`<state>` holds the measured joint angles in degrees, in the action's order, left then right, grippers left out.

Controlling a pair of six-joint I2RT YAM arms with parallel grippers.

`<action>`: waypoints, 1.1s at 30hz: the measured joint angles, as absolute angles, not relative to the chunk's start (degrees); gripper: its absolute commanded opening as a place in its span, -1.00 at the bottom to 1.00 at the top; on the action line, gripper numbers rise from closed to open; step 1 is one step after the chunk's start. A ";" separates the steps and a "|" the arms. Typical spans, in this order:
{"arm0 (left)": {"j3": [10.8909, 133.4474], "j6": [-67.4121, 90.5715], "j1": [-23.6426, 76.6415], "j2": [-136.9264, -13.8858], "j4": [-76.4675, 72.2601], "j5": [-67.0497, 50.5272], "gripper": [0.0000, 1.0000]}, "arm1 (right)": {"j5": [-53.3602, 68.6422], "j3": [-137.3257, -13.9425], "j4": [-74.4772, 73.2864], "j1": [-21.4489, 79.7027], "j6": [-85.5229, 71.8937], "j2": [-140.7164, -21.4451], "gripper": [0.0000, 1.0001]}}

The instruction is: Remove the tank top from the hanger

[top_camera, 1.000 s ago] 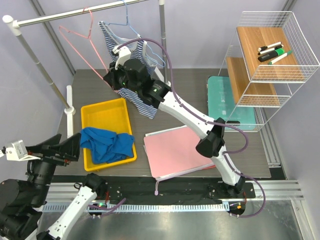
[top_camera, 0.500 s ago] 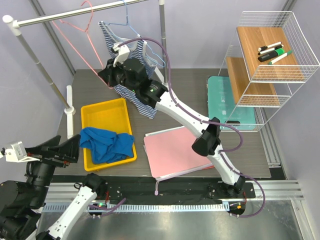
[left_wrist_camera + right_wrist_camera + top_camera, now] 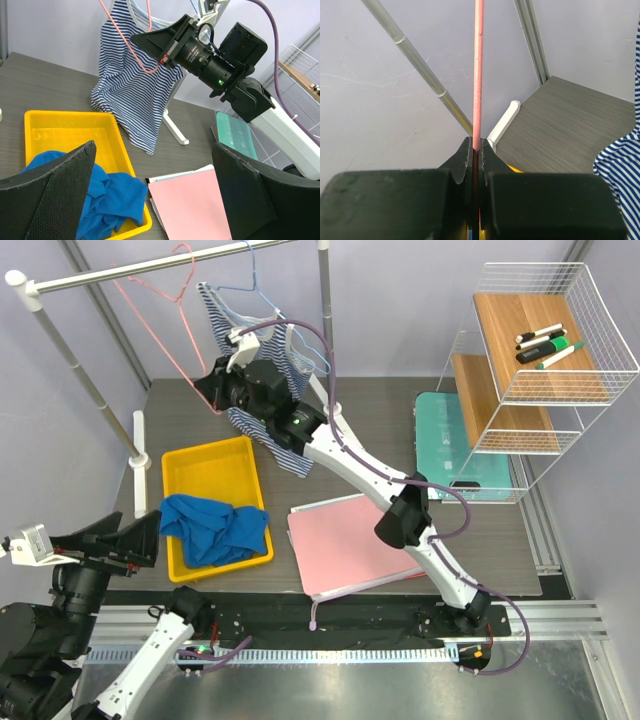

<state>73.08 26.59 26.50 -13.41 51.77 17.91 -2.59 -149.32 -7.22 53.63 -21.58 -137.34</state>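
A blue-and-white striped tank top (image 3: 291,452) hangs on a light blue wire hanger (image 3: 252,282) from the clothes rail (image 3: 130,271); it also shows in the left wrist view (image 3: 135,95) and at the right edge of the right wrist view (image 3: 621,165). My right gripper (image 3: 214,392) is shut on the wire of a bare pink hanger (image 3: 150,322), beside the top's left edge. In the right wrist view the pink hanger wire (image 3: 478,75) runs up out of the shut gripper (image 3: 476,150). My left gripper (image 3: 132,540) is open and empty, high at the near left (image 3: 152,170).
A yellow bin (image 3: 190,462) holds a crumpled blue garment (image 3: 215,527). A pink folder (image 3: 355,542) lies on the table. A teal box (image 3: 440,440) and a white wire shelf (image 3: 540,340) with markers stand at the right. The rail's white foot (image 3: 141,440) is at the left.
My right gripper has moved left with the pink hanger. The left arm has barely moved.
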 measured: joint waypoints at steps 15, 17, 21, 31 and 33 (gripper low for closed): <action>73.06 28.10 26.50 -13.41 51.77 16.19 0.93 | 1.06 -149.03 -7.84 52.73 -25.43 -137.80 -0.86; 73.06 28.29 26.50 -13.43 51.77 15.86 0.93 | 1.45 -148.86 -7.92 53.23 -25.52 -137.80 -0.69; 73.10 28.58 26.50 -13.63 51.83 15.18 0.96 | 2.04 -148.79 -8.01 54.37 -25.65 -137.80 -0.08; 76.69 31.00 26.50 -19.20 55.40 10.50 0.99 | 1.34 -141.23 -11.57 55.55 -23.99 -134.23 0.58; 77.54 31.77 26.50 -20.36 56.38 9.21 1.00 | 0.97 -139.61 -13.41 55.51 -23.46 -131.87 0.65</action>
<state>77.54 31.77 26.50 -20.36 56.38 9.21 0.97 -139.61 -13.41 55.51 -23.46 -131.87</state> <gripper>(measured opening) 0.996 0.780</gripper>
